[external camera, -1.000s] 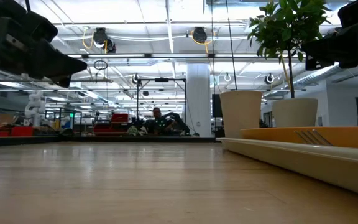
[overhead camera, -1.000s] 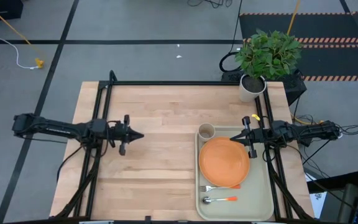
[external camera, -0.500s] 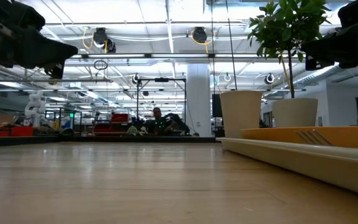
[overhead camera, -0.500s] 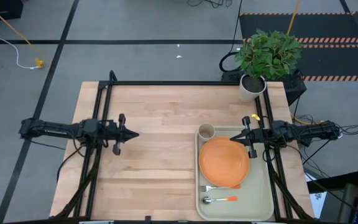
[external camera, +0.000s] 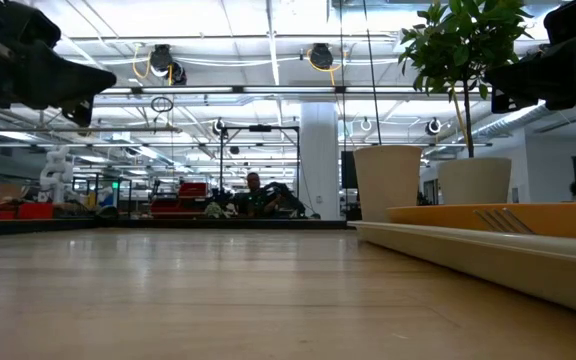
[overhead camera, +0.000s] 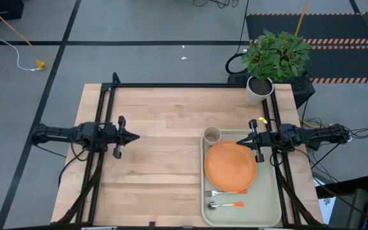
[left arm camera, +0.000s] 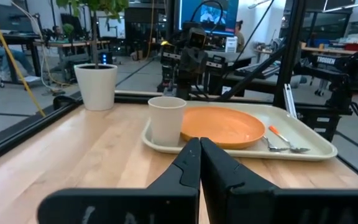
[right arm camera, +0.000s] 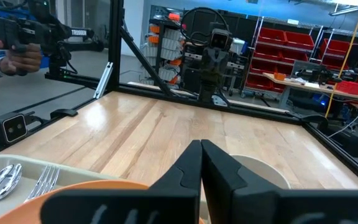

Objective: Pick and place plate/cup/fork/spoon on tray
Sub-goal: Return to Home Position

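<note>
On the tray already sit plate, cup, fork and spoon, so both empty, pinched-together end effectors, left and right, should retreat high, clear of the surface.

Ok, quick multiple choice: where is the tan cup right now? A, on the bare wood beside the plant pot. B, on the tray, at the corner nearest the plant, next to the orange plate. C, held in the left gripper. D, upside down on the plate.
B: the cup stands upright inside the tray at its corner nearest the plant, beside the plate, with neither gripper holding it.
</note>
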Robot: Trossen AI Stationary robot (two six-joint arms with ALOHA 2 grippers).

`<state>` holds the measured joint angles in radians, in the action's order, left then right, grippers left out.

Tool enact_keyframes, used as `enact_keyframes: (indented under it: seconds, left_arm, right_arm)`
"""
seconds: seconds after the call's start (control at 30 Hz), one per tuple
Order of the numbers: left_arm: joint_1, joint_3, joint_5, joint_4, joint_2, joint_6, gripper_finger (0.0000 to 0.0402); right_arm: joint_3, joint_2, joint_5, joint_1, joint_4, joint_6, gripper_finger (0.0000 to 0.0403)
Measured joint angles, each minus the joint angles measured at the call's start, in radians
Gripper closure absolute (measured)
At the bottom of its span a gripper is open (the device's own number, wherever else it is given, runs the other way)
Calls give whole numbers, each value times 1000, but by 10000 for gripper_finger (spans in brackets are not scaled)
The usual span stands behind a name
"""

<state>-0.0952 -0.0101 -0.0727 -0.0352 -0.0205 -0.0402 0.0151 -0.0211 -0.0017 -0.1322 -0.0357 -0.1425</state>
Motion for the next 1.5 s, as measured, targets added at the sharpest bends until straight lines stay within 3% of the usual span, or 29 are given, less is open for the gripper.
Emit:
enact_keyframes:
  seconds: [1.1,1.5]
  left_arm:
    - [-3,-1,-12,9,14,88,398]
    - [-3,0,-16,-9,14,111,365]
  right_arm:
    - [0,0,0,0,1,0,403]
    - [0,0,0,0,1,0,403]
